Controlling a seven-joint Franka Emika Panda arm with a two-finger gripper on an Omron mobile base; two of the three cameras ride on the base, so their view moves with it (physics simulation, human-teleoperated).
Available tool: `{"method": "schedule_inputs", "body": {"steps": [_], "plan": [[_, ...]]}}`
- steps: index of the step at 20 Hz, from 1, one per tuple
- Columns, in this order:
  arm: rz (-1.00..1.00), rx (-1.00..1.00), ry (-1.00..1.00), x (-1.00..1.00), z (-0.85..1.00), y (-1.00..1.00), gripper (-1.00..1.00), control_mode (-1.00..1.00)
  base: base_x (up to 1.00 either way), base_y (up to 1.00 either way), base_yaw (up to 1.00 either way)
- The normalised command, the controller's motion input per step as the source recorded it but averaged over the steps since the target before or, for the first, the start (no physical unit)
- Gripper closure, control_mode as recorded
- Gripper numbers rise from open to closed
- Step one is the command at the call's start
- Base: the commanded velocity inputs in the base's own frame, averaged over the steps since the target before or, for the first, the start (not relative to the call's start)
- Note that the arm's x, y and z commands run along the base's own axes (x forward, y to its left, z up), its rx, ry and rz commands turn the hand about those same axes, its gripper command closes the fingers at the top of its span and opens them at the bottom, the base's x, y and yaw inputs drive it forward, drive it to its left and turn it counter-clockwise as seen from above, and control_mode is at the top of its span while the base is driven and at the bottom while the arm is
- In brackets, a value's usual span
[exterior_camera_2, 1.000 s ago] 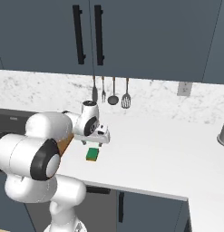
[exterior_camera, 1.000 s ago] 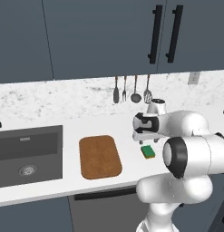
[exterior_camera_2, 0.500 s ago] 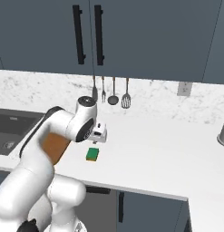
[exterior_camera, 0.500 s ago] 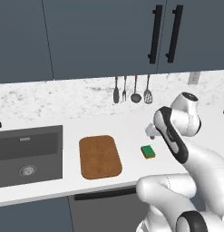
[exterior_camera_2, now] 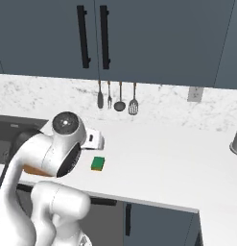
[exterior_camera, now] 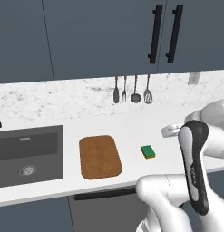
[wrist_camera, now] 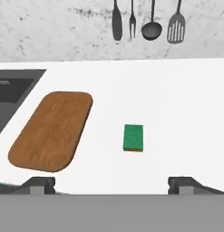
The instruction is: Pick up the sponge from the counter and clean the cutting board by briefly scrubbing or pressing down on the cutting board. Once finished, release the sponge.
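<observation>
The hand (wrist_camera: 111, 183) is spread wide and holds nothing, well apart from the sponge (wrist_camera: 133, 137) on the bench (wrist_camera: 177, 113).

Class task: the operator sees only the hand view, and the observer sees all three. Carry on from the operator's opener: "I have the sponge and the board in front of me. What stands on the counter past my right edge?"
Observer: A grey canister stands at the far right of the counter, well away from the sponge.
Operator: I see only a corner of the sink. What is in it?
Observer: The sink has just a round drain in its floor.
Operator: What is above the hanging utensils?
Observer: Dark cabinets with two black upright handles.
</observation>
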Motion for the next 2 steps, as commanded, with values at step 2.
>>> {"method": "schedule_inputs", "body": {"steps": [2], "plan": [[0.00,0.00,-0.38,-0.89,0.76,0.00,-1.00,-1.00,0.00,0.00,0.00]]}}
